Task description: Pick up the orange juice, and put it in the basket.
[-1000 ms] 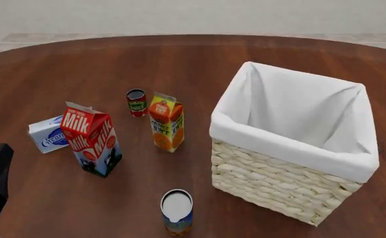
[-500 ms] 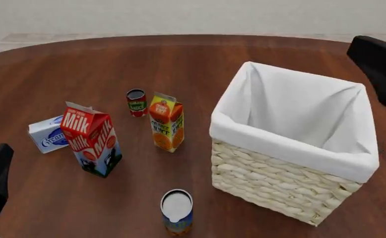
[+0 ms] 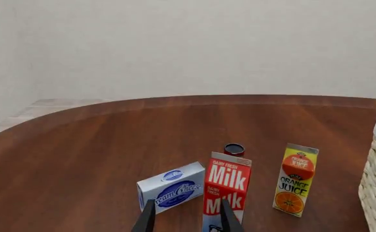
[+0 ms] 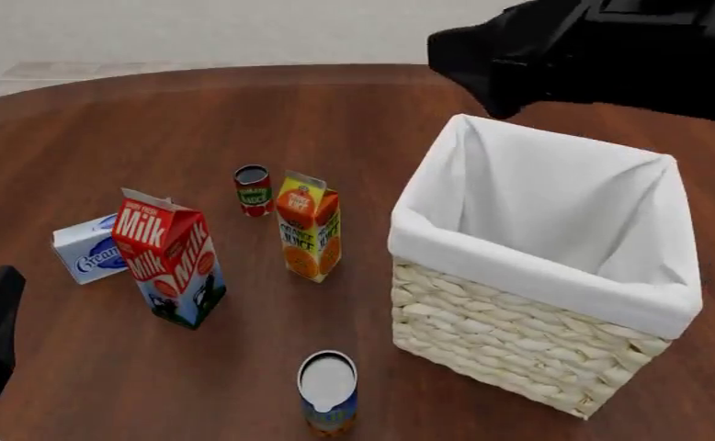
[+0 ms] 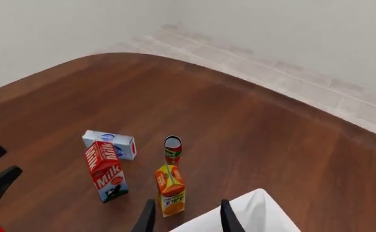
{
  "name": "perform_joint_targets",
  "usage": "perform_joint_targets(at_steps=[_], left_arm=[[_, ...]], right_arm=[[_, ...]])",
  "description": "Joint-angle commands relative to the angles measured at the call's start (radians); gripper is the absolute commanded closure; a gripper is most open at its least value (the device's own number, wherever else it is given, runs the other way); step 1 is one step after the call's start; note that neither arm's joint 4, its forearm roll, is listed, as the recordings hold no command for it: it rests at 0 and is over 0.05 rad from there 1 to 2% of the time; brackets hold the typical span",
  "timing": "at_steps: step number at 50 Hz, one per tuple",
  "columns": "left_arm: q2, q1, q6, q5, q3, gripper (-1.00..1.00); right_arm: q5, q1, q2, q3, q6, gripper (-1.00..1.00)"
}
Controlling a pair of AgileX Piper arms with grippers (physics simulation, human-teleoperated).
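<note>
Orange juice [image 5: 170,189] stands upright on the counter [image 5: 253,140], just ahead of your right end effector [image 5: 182,220], whose fingers sit spread and empty above the basket [image 5: 253,212] rim.

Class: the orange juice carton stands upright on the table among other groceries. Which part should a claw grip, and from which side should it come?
Probably grip the orange juice across its flat body, below the sloped gable top, which would let fingers slip. It stands upright, so two opposite flat faces offer parallel surfaces. Come from above or the basket side: the small can stands close behind it and the milk carton is to its left.
</note>
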Motion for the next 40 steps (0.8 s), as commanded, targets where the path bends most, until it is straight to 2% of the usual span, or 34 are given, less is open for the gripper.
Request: perform_joint_targets(at_steps=[1,9,10,12,14,19,22,32,37,40], left_arm=[[0.0,0.0,0.0,0.0,0.0,-1.0],[0.0,0.0,0.0,0.0,0.0,-1.0],[0.0,0.0,0.0,0.0,0.0,-1.0],[0.0,0.0,0.0,0.0,0.0,-1.0],[0.0,0.0,0.0,0.0,0.0,-1.0],[0.0,0.0,0.0,0.0,0.0,-1.0],[0.0,0.0,0.0,0.0,0.0,-1.0],[0.0,0.0,0.0,0.0,0.0,-1.0],[0.0,0.0,0.0,0.0,0.0,-1.0],[0.0,0.0,0.0,0.0,0.0,-1.0]], right_arm=[[0.121,0.094,0.193,-0.209,0.005,-1.0],[0.236,0.108,0.364,-0.364,-0.005,-1.0],[0.259,0.104,0.395,-0.393,-0.028,-1.0],[0.282,0.096,0.425,-0.439,-0.028,-1.0],[0.325,0.09,0.472,-0.493,-0.054,-1.0],[0.398,0.093,0.56,-0.586,-0.057,-1.0],[0.418,0.081,0.604,-0.61,-0.082,-1.0],[0.468,0.067,0.74,-0.71,-0.05,-1.0],[0.526,0.048,0.824,-0.781,-0.089,-1.0],[0.538,0.071,0.845,-0.752,-0.082,-1.0]])
